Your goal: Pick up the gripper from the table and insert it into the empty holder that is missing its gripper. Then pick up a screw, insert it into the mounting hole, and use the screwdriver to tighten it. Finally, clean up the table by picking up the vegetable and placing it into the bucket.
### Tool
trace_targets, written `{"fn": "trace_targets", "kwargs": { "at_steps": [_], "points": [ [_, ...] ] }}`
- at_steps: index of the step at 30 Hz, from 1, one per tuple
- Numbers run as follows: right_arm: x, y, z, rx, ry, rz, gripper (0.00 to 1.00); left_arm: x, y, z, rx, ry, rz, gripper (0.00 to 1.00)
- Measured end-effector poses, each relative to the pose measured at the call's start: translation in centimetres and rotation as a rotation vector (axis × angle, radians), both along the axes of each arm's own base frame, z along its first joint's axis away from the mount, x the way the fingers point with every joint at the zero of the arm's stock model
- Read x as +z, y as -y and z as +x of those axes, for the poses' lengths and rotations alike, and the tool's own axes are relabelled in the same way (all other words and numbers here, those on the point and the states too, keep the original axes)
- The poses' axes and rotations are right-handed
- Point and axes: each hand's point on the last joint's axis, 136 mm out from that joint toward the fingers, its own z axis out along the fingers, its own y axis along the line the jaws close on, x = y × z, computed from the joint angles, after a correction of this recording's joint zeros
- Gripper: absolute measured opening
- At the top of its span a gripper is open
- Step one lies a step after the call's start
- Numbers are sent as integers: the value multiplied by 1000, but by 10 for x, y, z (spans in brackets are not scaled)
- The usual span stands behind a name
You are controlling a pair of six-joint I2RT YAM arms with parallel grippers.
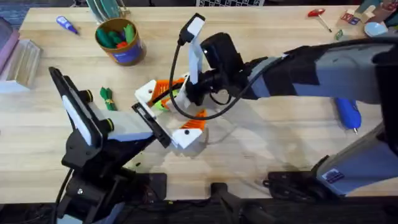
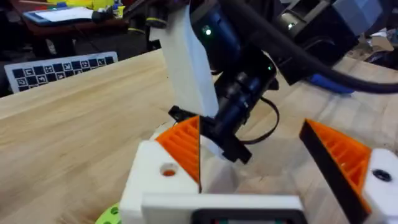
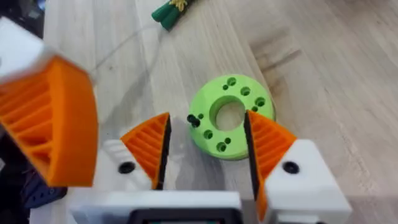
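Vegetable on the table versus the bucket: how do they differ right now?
The vegetable is small, dark green and lies flat on the bare table; the bucket is bigger, orange-brown with a blue band, and stands upright. The vegetable lies loose and alone; the bucket already holds green and red pieces. Both sit on the table's left half, touched by neither tool.

Bright, even light; nearest parts blur softly.

No words, brands or numbers can be read; a white card of black square code markers (image 2: 62, 67) lies at the bench (image 2: 74, 137) edge.
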Motion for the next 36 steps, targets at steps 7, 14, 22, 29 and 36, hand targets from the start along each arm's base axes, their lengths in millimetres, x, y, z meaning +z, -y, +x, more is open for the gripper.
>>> {"fn": "trace_targets", "kwargs": {
  "at_steps": [7,14,22,29,36],
  "points": [
    [-5,-4,-4,22,14,-4,589,0,0,0,0,0,0,991],
    [-9,-15,-19,98,68,-9,516,0,0,0,0,0,0,991],
    [-11,-24,-19,91,157,-41,443,0,0,0,1,0,0,991],
    [-18,-24,-13,53,198,-86,339,0,-1,2,12,0,1,991],
    [-25,-24,-10,47,200,-100,14,0,-2,2,18,0,1,990]
  ]
}}
